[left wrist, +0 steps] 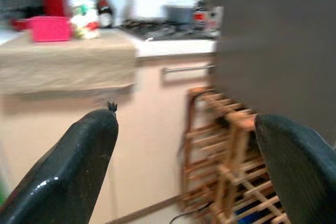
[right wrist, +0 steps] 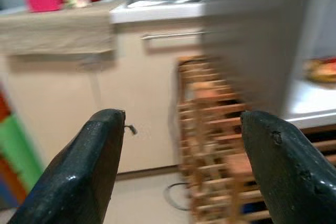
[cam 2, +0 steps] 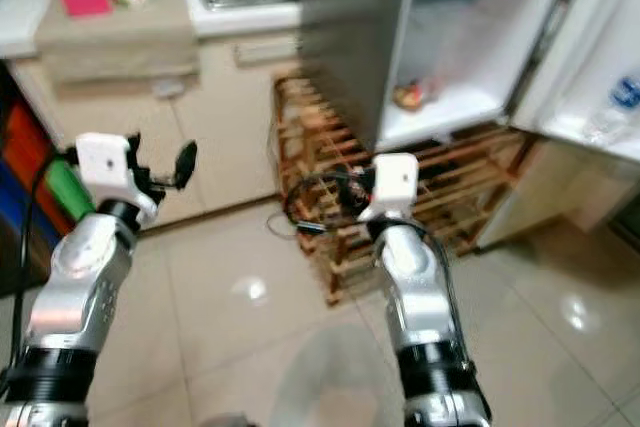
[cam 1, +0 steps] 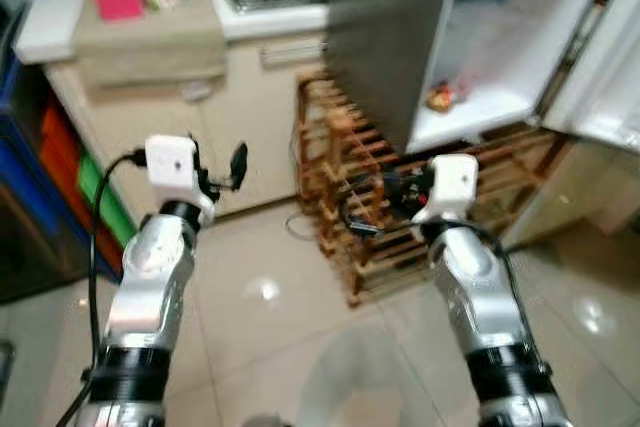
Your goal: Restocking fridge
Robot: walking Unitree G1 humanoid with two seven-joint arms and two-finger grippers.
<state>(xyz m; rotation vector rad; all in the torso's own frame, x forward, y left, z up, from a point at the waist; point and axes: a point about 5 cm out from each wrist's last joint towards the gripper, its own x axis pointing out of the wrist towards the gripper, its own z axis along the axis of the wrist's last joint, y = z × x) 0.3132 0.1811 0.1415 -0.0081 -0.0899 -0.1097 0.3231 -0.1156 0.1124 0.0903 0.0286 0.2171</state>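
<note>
Both empty grippers, left gripper (left wrist: 184,156) and right gripper (right wrist: 184,156), gape before fridge (cam 1: 400,37).

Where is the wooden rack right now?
In the left eye view, the wooden rack stands on the floor ahead, right of centre, beside the beige cabinet and below the open fridge.

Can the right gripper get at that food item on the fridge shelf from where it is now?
Probably not yet. The right gripper is open and empty, but sits low in front of the wooden rack. The food item lies higher and farther back on the fridge shelf, whose door stands open.
</note>
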